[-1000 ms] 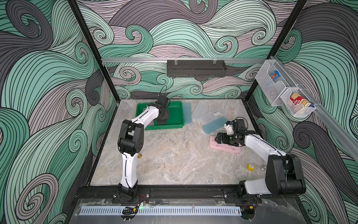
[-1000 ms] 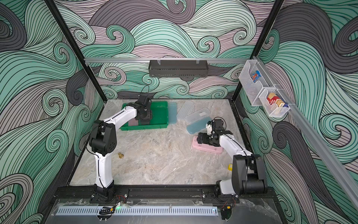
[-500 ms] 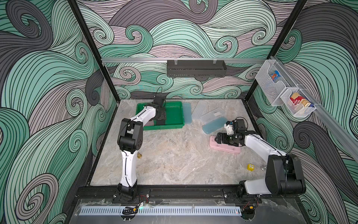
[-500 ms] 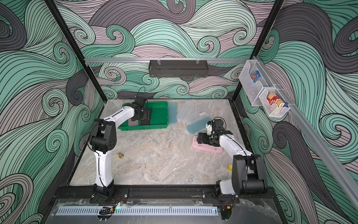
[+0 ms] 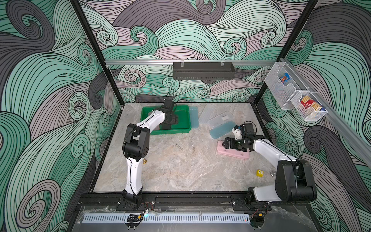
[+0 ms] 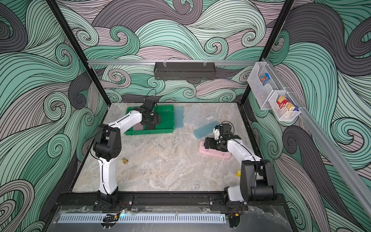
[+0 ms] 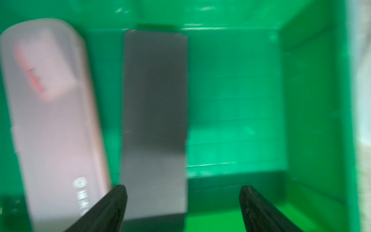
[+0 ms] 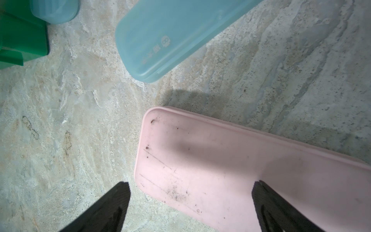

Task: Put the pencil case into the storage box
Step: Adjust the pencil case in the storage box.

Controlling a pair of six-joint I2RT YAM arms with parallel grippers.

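The green storage box [image 5: 181, 131] [image 6: 160, 131] sits at the back left of the table. My left gripper [image 5: 170, 120] [image 7: 183, 187] hovers inside it, open and holding nothing. A dark grey pencil case [image 7: 154, 110] lies flat on the box floor below the jaws. A frosted pinkish pencil case [image 7: 52, 120] lies beside it. My right gripper [image 5: 225, 143] [image 8: 190, 185] is open just above one end of a pink pencil case [image 5: 234, 154] [image 8: 220, 160] lying on the table at the right.
A blue pencil case [image 5: 220, 130] with a clear lid and a clear case [image 5: 206, 113] lie between the box and the right arm. Another blue case [image 5: 194, 119] lies against the box's right wall. A yellow die [image 5: 259, 173] and a brass piece [image 5: 145, 161] sit nearer the front.
The left arm has shifted slightly over the storage box and its jaws stand wider apart. The right arm and the pink pencil case have not moved.
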